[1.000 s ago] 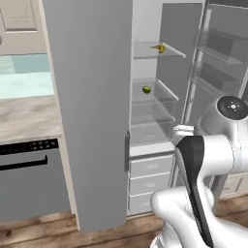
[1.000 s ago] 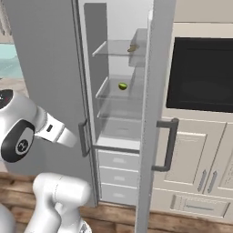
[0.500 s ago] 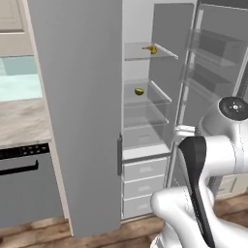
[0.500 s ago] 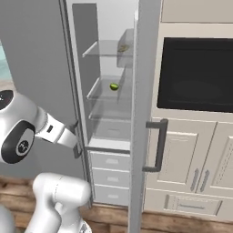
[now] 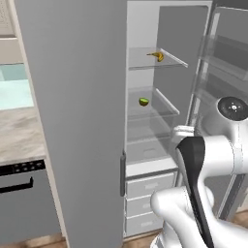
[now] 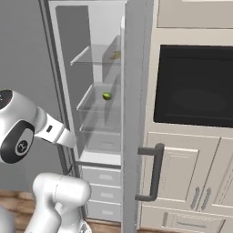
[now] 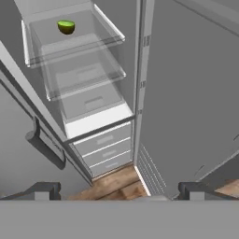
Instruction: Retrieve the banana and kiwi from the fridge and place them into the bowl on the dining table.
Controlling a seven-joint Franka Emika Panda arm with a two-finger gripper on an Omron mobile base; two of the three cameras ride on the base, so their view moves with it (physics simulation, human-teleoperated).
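Hand view: pincer [image 7: 119, 189] spread wide (nothing held), facing fridge [image 7: 93, 93] w/ kiwi [image 7: 66, 26]; no legible labels.

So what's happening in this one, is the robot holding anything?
No, nothing is held. The robot faces the open fridge, and its gripper is open and empty, well short of the shelves. The banana lies on an upper glass shelf and the kiwi sits on the shelf below it, above the white drawers. Neither fruit has been picked up yet.
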